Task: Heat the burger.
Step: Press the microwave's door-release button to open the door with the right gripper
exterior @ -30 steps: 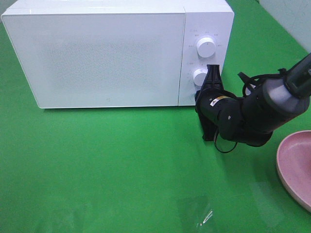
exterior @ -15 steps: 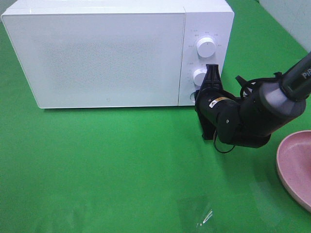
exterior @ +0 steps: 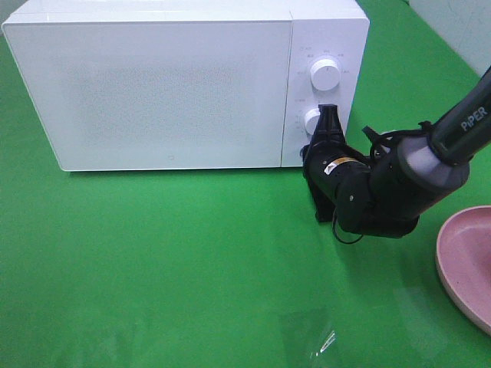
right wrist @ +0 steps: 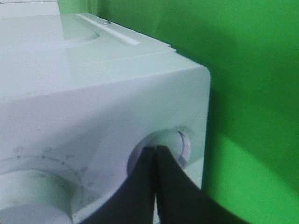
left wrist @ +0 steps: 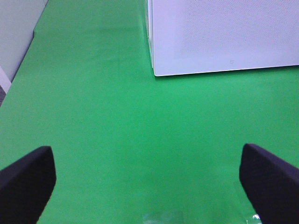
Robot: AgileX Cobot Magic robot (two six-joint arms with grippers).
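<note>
The burger is out of view. The white microwave (exterior: 176, 84) stands at the back with its door closed; it also shows in the left wrist view (left wrist: 224, 37) and the right wrist view (right wrist: 93, 93). My right gripper (exterior: 328, 113) is shut, its fingertips (right wrist: 156, 156) pressed together just below the lower knob (exterior: 313, 120) on the control panel. That knob (right wrist: 181, 142) is partly hidden behind the fingers. The upper knob (exterior: 325, 74) is free. My left gripper (left wrist: 149, 182) is open and empty above the green cloth, short of the microwave's front corner.
A pink shallow bowl-plate (exterior: 468, 268) lies at the right edge of the green cloth (exterior: 192, 261). The right arm (exterior: 383, 184) stretches in from the right in front of the control panel.
My right gripper and arm have shifted slightly left and closer to the microwave's lower knob. Nothing else has moved.
</note>
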